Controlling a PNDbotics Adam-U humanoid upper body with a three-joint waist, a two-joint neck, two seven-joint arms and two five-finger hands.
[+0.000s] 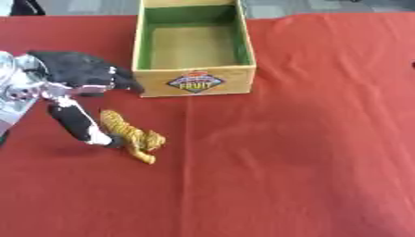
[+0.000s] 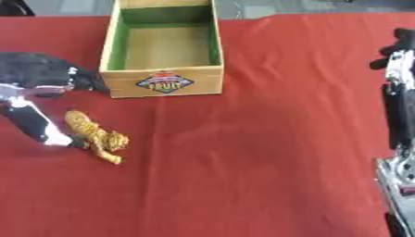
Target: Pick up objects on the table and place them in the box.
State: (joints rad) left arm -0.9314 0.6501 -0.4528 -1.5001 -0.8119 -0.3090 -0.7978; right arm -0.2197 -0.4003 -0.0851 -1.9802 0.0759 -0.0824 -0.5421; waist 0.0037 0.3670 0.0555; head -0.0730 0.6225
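A yellow toy tiger (image 1: 129, 135) with dark stripes lies on the red cloth, in front of and left of the box. The wooden box (image 1: 194, 81) has green inner walls and a "FRUIT" label on its front; nothing shows inside it. My left hand (image 1: 73, 74) reaches in from the left and is open. Its fingers (image 1: 122, 81) stretch toward the box's front left corner, and its thumb (image 1: 81, 125) points down with the tip against the tiger's back end. My right hand (image 2: 399, 48) shows at the right edge of the right eye view, far from the tiger.
The red tablecloth (image 1: 300, 152) covers the whole table, with a few soft folds right of the box. A grey floor shows beyond the table's far edge.
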